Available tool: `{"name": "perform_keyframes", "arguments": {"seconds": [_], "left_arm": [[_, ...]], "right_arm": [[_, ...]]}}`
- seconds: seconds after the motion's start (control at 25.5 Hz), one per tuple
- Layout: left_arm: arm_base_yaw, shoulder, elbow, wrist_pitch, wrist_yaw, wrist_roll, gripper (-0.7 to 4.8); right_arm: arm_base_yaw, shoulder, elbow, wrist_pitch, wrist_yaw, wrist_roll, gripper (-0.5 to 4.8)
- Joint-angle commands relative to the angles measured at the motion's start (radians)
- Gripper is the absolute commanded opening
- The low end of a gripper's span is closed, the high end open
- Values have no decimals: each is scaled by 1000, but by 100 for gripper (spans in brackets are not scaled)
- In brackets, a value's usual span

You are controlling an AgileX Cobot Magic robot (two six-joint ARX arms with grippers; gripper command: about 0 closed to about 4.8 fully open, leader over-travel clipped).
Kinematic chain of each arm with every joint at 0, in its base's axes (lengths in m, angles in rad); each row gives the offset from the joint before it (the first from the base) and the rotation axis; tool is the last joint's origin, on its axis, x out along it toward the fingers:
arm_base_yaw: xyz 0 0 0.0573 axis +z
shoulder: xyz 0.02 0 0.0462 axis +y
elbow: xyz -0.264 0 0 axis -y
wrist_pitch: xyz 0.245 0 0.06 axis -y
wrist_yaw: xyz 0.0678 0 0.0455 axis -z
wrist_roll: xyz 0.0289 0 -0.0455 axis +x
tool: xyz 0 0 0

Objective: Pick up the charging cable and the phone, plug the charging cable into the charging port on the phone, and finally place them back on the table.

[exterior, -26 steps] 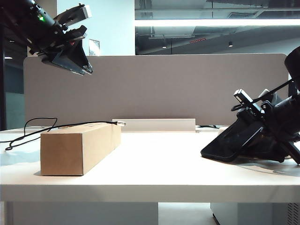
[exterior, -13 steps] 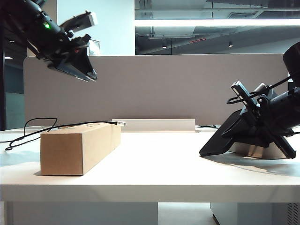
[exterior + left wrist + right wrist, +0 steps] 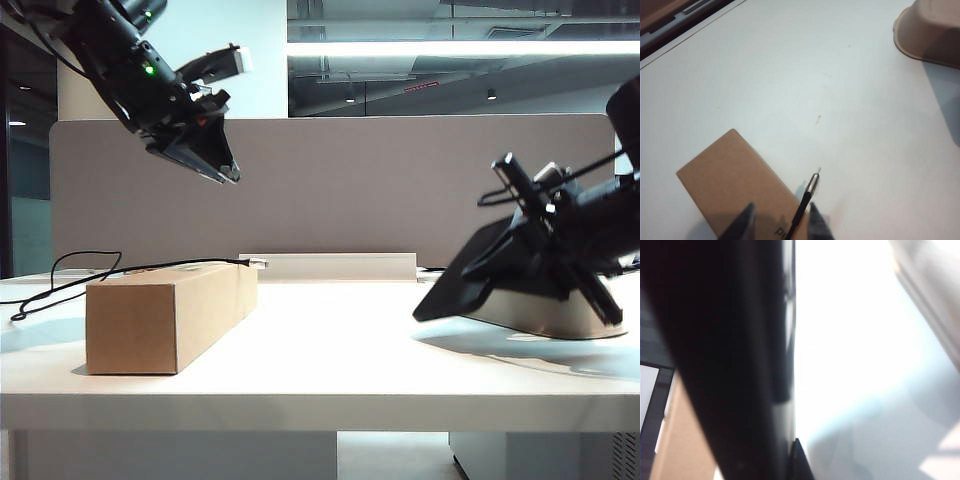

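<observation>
- The left gripper [image 3: 215, 165] hangs high over the left half of the counter [image 3: 330, 370], above and a little right of the cardboard box [image 3: 165, 315], pointing down toward the right.
- Its jaws are only partly open and hold nothing; in the left wrist view the two dark fingertips [image 3: 745, 222] frame the near end of the box [image 3: 735, 187].
- The charging cable [image 3: 150, 267] lies along the top of the box, its silvery plug [image 3: 258, 263] jutting just past the far right corner; the rest of the cord loops off to the far left of the counter.
- In the left wrist view the plug [image 3: 813, 181] pokes out beyond the box edge, over bare counter [image 3: 805, 80].
- The right gripper [image 3: 545, 255] is low on the right side, clamped tight on the phone [image 3: 465, 285].
- The phone is tilted, its lower corner toward the left and just above the counter.
- Beside it sits a pale oval tray [image 3: 565, 315], partly behind the right gripper.
- The right wrist view is mostly filled by the phone's dark, blurred edge [image 3: 730, 355].
</observation>
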Motion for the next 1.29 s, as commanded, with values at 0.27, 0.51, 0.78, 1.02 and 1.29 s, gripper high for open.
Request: {"name": "perform_keyframes", "arguments": {"seconds": [0.27, 0.51, 0.78, 1.02, 1.29], "left_arm": [[-6, 123, 123, -73, 5, 166, 129], [-17, 157, 126, -123, -10, 294, 129], [-87, 183, 126, -119, -95, 422, 129], [-106, 206, 126, -84, -117, 452, 129], [-106, 214, 126, -87, -130, 505, 131]], "right_arm": [[2, -219, 8, -21, -54, -84, -4], [2, -377, 8, -163, -54, -172, -5], [1, -492, 8, -282, -54, -232, -4], [2, -540, 8, -364, -53, -256, -4], [2, -553, 8, -417, -54, -299, -5]]}}
